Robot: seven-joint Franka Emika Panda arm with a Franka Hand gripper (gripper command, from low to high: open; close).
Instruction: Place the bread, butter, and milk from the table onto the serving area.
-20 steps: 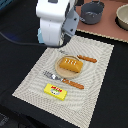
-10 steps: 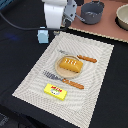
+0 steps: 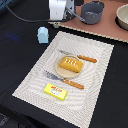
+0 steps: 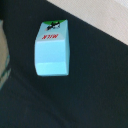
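The milk (image 3: 43, 34) is a pale blue-white carton standing on the black table, just off the placemat's far corner on the exterior view's left. It is near the middle of the wrist view (image 4: 51, 48), label reading MILK. The bread (image 3: 70, 64) lies on the round plate (image 3: 58, 71) on the striped serving area (image 3: 95, 52). The butter (image 3: 55, 91) lies on the mat's near end. My gripper (image 3: 56, 23) hangs under the white arm at the back, above and behind the milk. Its fingers are not clear in either view.
A fork (image 3: 65, 53) and a knife (image 3: 65, 81) with orange handles flank the plate. A pinkish-brown board (image 3: 102, 29) at the back carries a dark grey pot (image 3: 92, 12) and a bowl (image 3: 123, 16). A black cable (image 3: 25, 18) runs across the table.
The arm has moved back, away from the mat's far corner, and the milk carton it was covering now shows. Bread, butter and milk have not moved.
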